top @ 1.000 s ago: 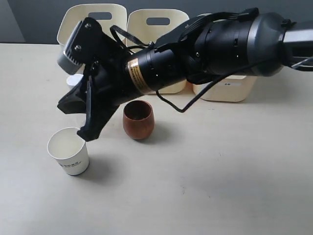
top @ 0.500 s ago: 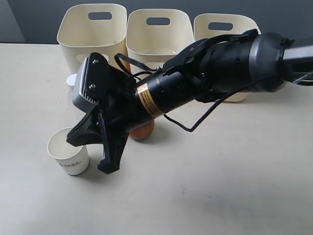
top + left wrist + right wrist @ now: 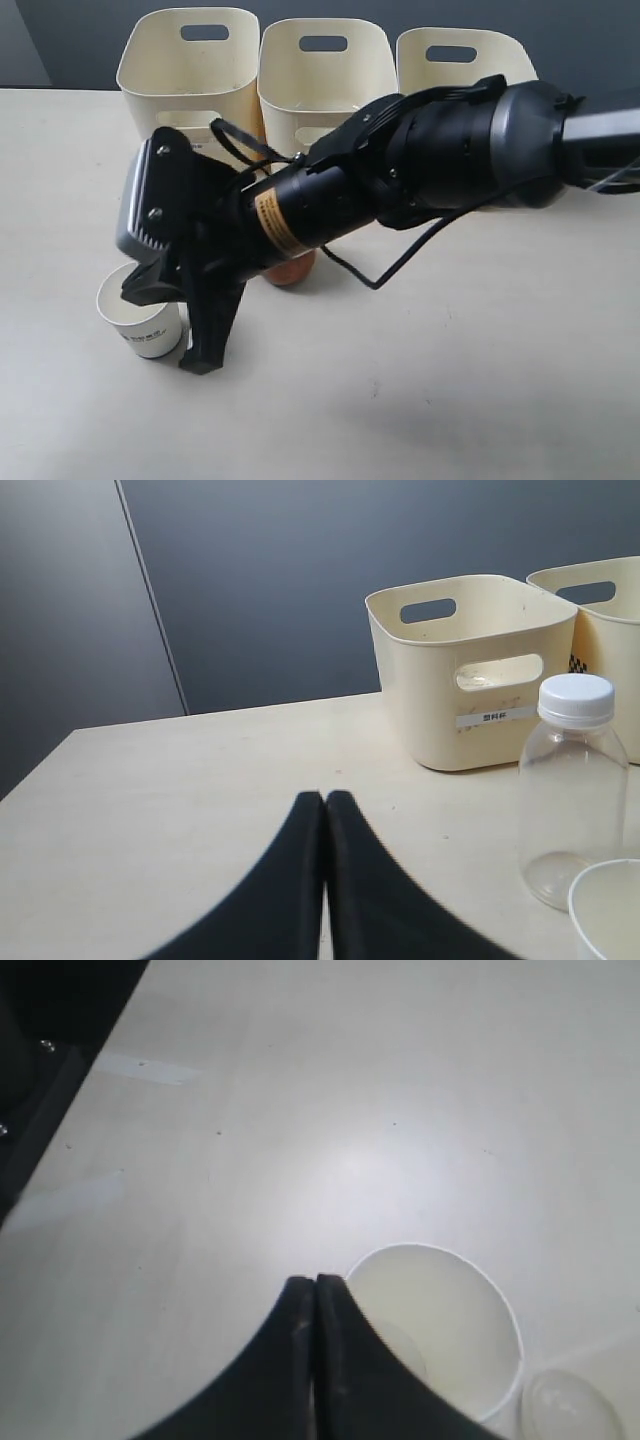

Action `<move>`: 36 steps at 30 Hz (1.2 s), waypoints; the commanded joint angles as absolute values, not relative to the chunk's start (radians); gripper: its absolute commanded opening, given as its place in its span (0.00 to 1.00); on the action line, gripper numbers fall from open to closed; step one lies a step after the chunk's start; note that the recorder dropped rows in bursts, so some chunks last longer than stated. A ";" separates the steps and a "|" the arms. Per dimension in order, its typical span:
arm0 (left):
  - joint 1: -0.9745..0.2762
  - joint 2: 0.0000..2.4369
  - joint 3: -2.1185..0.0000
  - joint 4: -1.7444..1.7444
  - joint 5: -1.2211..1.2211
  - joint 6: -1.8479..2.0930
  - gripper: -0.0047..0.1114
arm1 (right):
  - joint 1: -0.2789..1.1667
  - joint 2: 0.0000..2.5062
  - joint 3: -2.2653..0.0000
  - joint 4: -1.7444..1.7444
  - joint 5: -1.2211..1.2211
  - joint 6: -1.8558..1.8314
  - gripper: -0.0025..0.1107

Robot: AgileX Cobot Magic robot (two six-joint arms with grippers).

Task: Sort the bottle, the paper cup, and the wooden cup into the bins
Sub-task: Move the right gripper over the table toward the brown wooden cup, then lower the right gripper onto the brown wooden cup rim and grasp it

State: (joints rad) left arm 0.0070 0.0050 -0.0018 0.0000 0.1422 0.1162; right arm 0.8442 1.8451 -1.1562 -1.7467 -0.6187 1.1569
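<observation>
The white paper cup (image 3: 146, 334) stands upright at the front left and shows from above in the right wrist view (image 3: 440, 1325). My right gripper (image 3: 165, 328) reaches across to it; its fingers are shut, with the tips (image 3: 315, 1282) at the cup's rim and nothing between them. Only the base of the brown wooden cup (image 3: 291, 270) shows under the arm. The clear bottle (image 3: 572, 780) with a white cap stands beside the paper cup's rim (image 3: 612, 912) and is hidden in the exterior view. Shut and empty, my left gripper (image 3: 325, 796) hovers over the table.
Three cream bins stand in a row at the back: left (image 3: 190, 62), middle (image 3: 322, 62), right (image 3: 462, 58). The left one (image 3: 470, 670) is just behind the bottle. The right arm's black body (image 3: 440, 165) spans the table's middle.
The right arm has come down and forward to the paper cup, and now covers most of the wooden cup and the bottle.
</observation>
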 commanded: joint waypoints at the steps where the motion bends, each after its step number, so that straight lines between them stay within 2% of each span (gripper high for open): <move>1: 0.007 0.000 0.000 0.000 0.135 0.115 0.04 | 0.892 1.841 -1.152 -1.744 -0.515 1.127 0.02; 7: 0.007 0.000 0.000 0.000 0.135 0.115 0.04 | 0.872 1.841 -1.152 -1.744 -0.333 1.134 0.02; 20: 0.007 0.000 0.000 0.000 0.135 0.115 0.04 | 0.747 1.757 -1.023 -1.744 -0.268 1.181 0.02; 22: 0.007 0.000 0.000 0.000 0.135 0.115 0.04 | 0.744 1.745 -1.015 -1.744 -0.268 1.186 0.08; 24: 0.007 0.000 0.000 0.000 0.135 0.115 0.04 | 0.744 1.739 -1.015 -1.744 -0.268 1.198 0.20; 29: 0.007 0.000 0.000 0.000 0.135 0.115 0.04 | 0.744 1.737 -1.012 -1.744 -0.230 1.272 0.71; 30: 0.007 0.000 0.000 0.000 0.135 0.115 0.04 | 0.744 1.739 -1.012 -1.744 -0.221 1.288 0.76; 31: 0.007 0.000 0.000 0.000 0.135 0.115 0.04 | 0.744 1.741 -1.009 -1.744 -0.214 1.308 0.77; 36: 0.007 0.000 0.000 0.000 0.135 0.115 0.04 | 0.744 1.741 -0.974 -1.744 -0.183 1.316 0.73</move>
